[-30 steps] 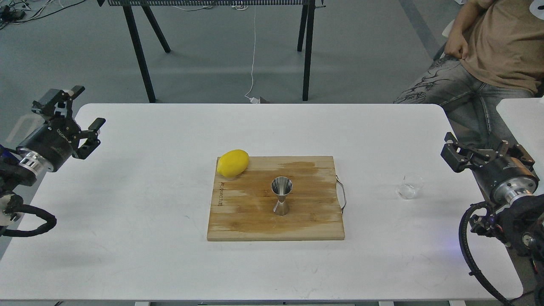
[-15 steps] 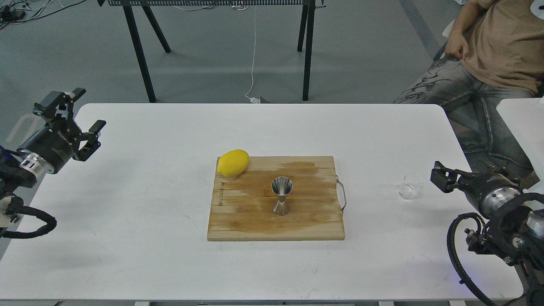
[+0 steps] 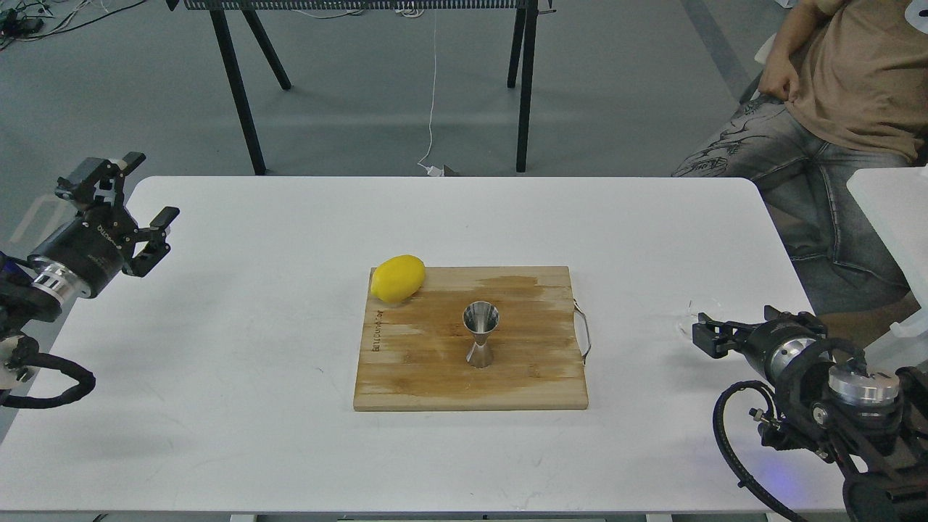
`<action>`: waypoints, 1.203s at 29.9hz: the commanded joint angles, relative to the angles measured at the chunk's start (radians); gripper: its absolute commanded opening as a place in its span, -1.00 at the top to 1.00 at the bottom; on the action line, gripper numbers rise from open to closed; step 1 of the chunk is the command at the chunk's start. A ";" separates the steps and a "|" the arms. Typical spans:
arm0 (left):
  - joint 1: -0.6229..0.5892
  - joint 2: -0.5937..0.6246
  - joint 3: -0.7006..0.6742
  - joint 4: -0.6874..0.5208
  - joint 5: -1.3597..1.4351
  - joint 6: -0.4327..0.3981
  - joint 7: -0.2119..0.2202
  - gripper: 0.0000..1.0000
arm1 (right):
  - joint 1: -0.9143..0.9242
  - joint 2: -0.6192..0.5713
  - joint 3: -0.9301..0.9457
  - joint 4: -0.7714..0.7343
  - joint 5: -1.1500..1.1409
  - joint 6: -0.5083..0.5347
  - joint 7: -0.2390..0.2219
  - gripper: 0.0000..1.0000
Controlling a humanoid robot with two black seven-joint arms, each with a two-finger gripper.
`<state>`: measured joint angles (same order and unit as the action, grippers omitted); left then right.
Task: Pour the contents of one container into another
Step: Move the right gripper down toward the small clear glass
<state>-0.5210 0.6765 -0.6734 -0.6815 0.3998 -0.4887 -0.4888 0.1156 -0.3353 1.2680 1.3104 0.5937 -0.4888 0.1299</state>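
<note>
The white rectangular tabletop (image 3: 290, 435) carries a light-brown wooden cutting board (image 3: 406, 377) at its centre. The board has a thin metal wire handle (image 3: 584, 332) on its right edge and a darker, damp-looking patch across its upper and middle area.

The small shiny stainless-steel hourglass-shaped jigger (image 3: 481, 334) stands upright on the board, slightly right of the board's centre, with its open upper cone facing up. A yellow oval lemon (image 3: 397, 278) rests on the board's far left corner, overhanging the edge a little and well apart from the jigger.

The small clear glass cup (image 3: 684, 323) sits on the bare tabletop to the right of the board, well apart from the wire handle. Only its left rim and wall are visible; the remainder is covered by the right tool (image 3: 707, 337).

The right tool is low over the tabletop and points left, with its black tip directly at the cup. It is seen from the side, its fingers are spread wide, and contact with the cup cannot be confirmed.

The left tool (image 3: 138, 190) is raised at the tabletop's far left edge, well apart from the board. Its two black fingers are spread wide and hold nothing.

A seated person in a tan shirt and grey jeans (image 3: 819, 94) is beyond the tabletop's far right corner.
</note>
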 commanded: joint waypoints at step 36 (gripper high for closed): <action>0.003 -0.002 0.000 0.016 0.001 0.000 0.000 -0.89 | 0.162 0.107 -0.078 -0.241 -0.066 0.000 -0.010 -0.81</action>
<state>-0.5186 0.6750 -0.6729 -0.6658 0.4004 -0.4887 -0.4888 0.2663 -0.2311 1.1947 1.0840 0.5296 -0.4886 0.1206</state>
